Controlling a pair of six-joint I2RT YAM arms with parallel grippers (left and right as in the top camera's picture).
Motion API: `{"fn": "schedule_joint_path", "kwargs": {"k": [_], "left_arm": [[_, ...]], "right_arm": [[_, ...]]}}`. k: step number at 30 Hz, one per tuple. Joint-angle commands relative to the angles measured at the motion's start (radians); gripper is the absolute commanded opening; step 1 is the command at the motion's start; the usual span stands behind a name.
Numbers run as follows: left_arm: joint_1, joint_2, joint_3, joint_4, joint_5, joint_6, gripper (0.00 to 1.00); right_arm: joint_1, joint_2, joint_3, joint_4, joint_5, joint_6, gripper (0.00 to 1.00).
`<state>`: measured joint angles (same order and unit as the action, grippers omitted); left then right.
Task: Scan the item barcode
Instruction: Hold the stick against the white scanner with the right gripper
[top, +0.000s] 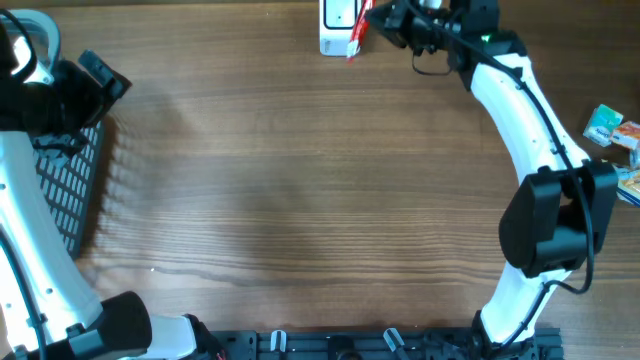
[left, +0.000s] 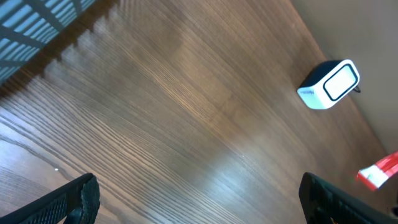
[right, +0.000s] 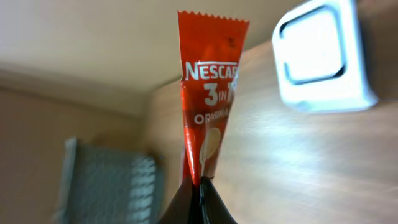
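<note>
Wood-grain tabletop (top: 300, 180) runs under both of your arms, and the right wrist camera shows a plain beige wall behind it. Your right claw (right: 199, 198) is clenched on the lower end of a red Nescafé 3-in-1 sachet (right: 208, 99). The sachet stands up out of the pinched fingertips with its crimped edge at the top. Just beyond that claw, off to one side of the sachet, sits the white scanner (right: 320, 59), with its dark-framed window in view. The two are close, but you cannot tell from these views whether they touch. From overhead, the sachet lies between the right claw and the scanner, at the table's far edge.

Your left claw (left: 199, 208) is released. Its fingers (left: 71, 202) are spread out to the lower corners of its wrist view, with wood showing between them. Well ahead of it you see the scanner and the sachet's tip. A grey-blue mesh basket (top: 70, 185) lies just beside the left claw. Some coloured packets (top: 612, 130) lie well apart from the right claw, at the table's right edge.
</note>
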<state>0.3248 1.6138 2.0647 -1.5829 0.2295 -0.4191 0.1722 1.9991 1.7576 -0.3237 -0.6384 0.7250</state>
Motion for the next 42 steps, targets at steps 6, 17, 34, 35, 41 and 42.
{"fn": "schedule_joint_path", "kwargs": {"k": [6,17,34,35,41,42], "left_arm": [[-0.076,0.063,-0.006,-0.008,-0.011,0.024,1.00],[-0.156,0.090,-0.051,-0.007,-0.045,0.024,1.00],[-0.166,0.090,-0.071,0.008,-0.055,0.023,1.00],[-0.166,0.090,-0.071,0.008,-0.055,0.023,1.00],[-0.166,0.090,-0.071,0.008,-0.055,0.023,1.00],[-0.166,0.090,-0.071,0.008,-0.055,0.023,1.00]], "right_arm": [[0.152,0.011,0.049,-0.018,0.601,-0.252,0.04],[0.185,0.211,0.097,0.126,0.708,-0.254,0.05],[0.196,0.392,0.190,0.261,0.792,-0.274,0.05],[0.196,0.392,0.196,0.255,0.792,-0.274,0.05],[0.179,0.371,0.266,0.106,0.805,-0.238,0.04],[0.171,0.357,0.276,0.072,0.809,-0.218,0.04]]}}
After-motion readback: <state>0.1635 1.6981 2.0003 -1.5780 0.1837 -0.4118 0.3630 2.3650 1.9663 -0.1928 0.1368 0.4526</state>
